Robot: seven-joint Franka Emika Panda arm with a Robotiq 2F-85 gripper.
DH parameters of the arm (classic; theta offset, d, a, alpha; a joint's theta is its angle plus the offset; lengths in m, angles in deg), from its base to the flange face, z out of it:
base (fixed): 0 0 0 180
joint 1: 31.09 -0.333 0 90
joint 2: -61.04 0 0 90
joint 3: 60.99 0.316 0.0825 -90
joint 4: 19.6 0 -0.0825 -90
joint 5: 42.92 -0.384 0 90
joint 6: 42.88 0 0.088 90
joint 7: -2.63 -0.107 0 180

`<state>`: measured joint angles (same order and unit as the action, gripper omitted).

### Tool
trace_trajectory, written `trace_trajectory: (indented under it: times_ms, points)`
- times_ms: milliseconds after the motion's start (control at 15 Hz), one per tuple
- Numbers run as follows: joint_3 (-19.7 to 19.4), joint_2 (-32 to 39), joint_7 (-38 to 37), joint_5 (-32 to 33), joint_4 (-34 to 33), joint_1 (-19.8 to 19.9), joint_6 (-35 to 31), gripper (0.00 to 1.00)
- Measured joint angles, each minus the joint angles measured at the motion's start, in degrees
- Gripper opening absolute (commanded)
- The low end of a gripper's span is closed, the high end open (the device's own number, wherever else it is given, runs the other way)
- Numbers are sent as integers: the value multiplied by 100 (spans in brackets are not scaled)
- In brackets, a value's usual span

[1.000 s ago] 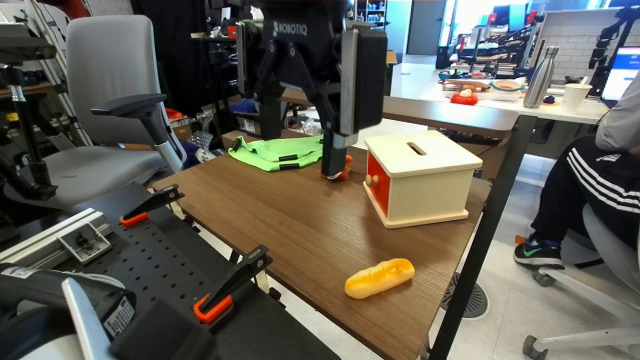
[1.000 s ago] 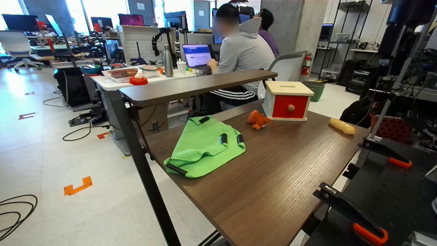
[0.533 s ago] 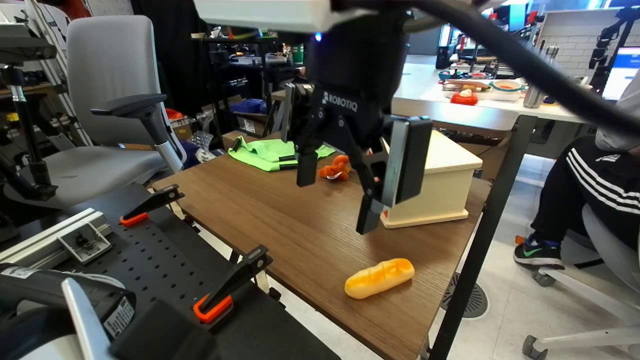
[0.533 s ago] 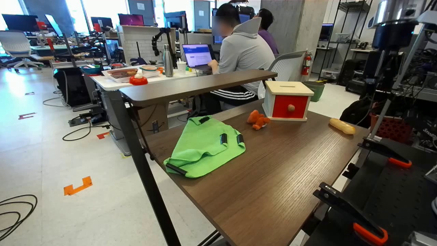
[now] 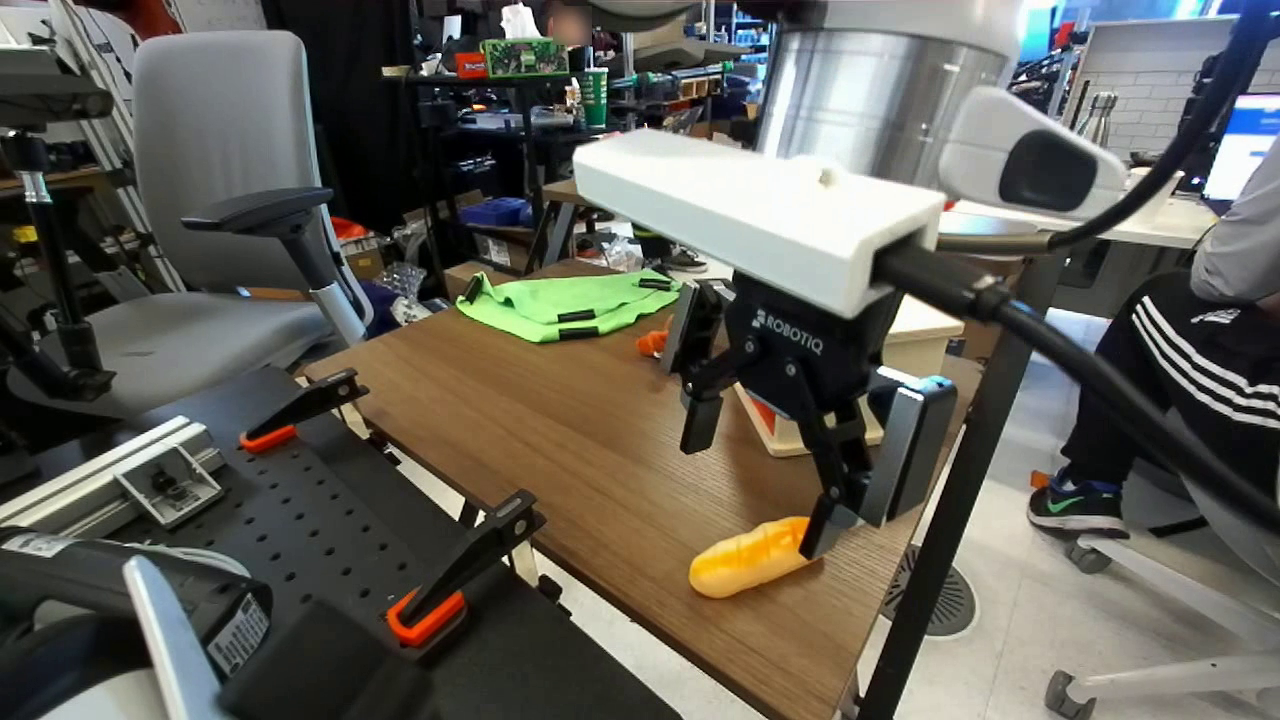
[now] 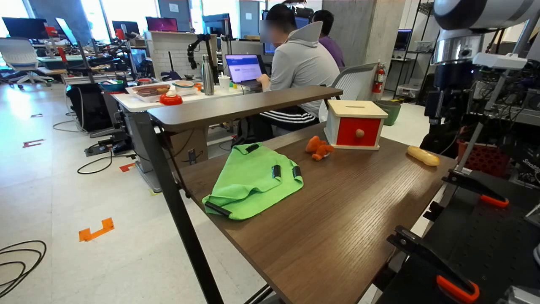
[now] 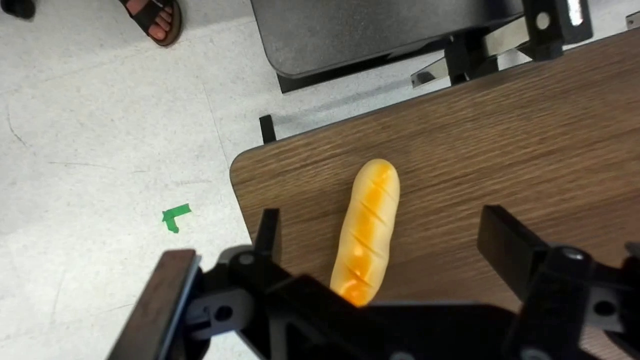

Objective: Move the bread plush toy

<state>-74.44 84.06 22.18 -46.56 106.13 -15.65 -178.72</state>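
As the gripper [image 5: 760,480], spread wide and empty, comes lower toward the bread [image 5: 748,562] on the counter [image 5: 560,420], lower centre-right in an exterior view, a grasp seems due next.

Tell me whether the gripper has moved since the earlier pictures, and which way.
Yes: in an exterior view, the gripper has moved away from the green cloth, toward the bread plush toy.

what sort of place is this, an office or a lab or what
Probably a robotics lab sharing an open office. A robot arm hangs over a wooden table, a person sits at a laptop, and several monitors show in the background.
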Motion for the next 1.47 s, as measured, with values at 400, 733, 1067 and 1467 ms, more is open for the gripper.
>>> trace_trajectory:
  times_ms: [400,733,1067,1467]
  points:
    - [192,676,-210,17,-252,52,-326,100]
    - [205,940,-298,78,-252,51,-783,49]
    - [211,983,-322,234,-251,51,-837,12]
    - [267,688,-295,290,-23,50,-837,9]
